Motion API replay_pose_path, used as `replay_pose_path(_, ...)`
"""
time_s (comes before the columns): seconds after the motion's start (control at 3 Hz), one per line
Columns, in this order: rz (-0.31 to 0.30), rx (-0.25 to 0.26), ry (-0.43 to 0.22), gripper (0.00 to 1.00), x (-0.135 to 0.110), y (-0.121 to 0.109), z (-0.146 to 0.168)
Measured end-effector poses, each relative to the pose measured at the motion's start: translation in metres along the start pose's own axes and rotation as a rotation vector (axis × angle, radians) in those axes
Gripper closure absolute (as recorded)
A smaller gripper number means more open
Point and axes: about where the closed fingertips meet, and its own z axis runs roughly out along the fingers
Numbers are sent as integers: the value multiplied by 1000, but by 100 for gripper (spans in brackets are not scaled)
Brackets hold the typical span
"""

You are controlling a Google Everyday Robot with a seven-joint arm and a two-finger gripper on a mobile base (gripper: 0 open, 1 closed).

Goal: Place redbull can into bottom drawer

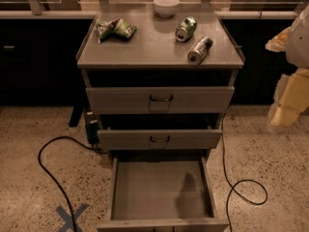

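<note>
Redbull can [200,50] lies on cabinet top [149,47] (speckled floor [29,129] below); gripper [288,100] right.

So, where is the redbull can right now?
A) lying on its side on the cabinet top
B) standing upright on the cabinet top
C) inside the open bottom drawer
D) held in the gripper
A: the redbull can lies on its side on the cabinet top, the bottom drawer stands open below, and the gripper is at the view's right edge, apart from the cabinet.

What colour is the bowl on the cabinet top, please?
White bowl, camera view; gripper at right edge.
</note>
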Motion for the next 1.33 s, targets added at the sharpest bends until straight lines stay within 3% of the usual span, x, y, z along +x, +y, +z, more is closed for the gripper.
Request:
replay_pose_path(0.67, 15, 17, -2, 0, 2, -4, -1)
replay_pose_path(1.0, -16, 36, 9, 0, 1, -21, 6)
replay_pose_path(1.33, -63, 55, 10, 0, -1, -56, 20)
